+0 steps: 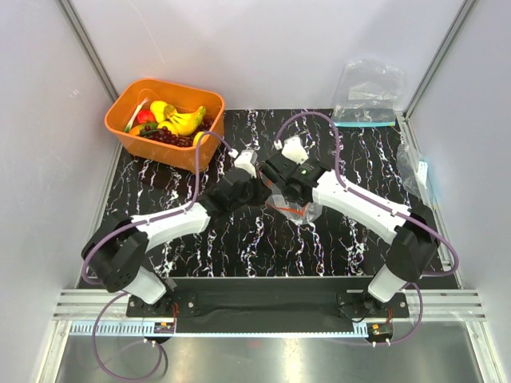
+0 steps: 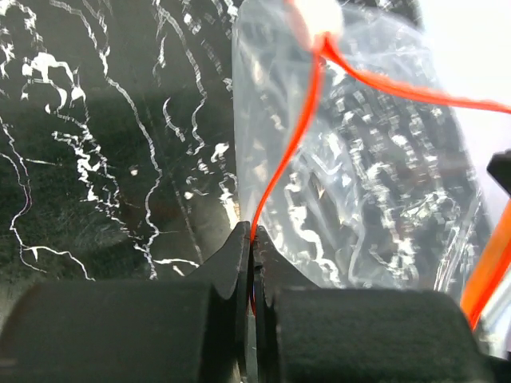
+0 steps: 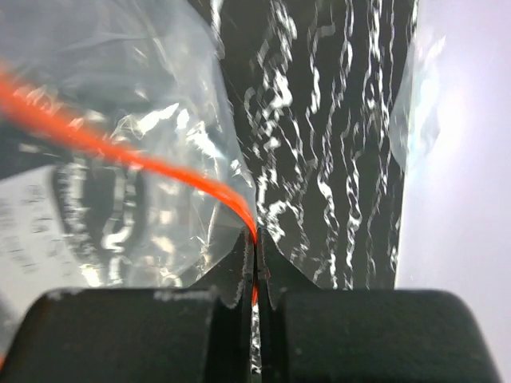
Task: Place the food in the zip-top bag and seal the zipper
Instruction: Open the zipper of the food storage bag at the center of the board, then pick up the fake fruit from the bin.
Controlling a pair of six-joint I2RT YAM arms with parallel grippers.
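The clear zip-top bag (image 1: 291, 204) hangs between my two grippers at the middle of the black marbled mat. My left gripper (image 2: 254, 237) is shut on the bag's red-orange zipper (image 2: 289, 152), which curves up to a white slider (image 2: 317, 13). My right gripper (image 3: 255, 239) is shut on the zipper (image 3: 160, 169) at the bag's other edge. The bag (image 2: 367, 183) looks empty in both wrist views (image 3: 136, 120). The food, a yellow banana bunch (image 1: 185, 121), dark grapes (image 1: 172, 137) and other fruit, lies in the orange basket (image 1: 132, 132) at the far left.
Clear bags with a teal-blue strip (image 1: 366, 121) lie at the far right edge of the mat (image 1: 263, 239). Another clear bag (image 1: 417, 171) lies at the right edge. Grey walls enclose the table on three sides.
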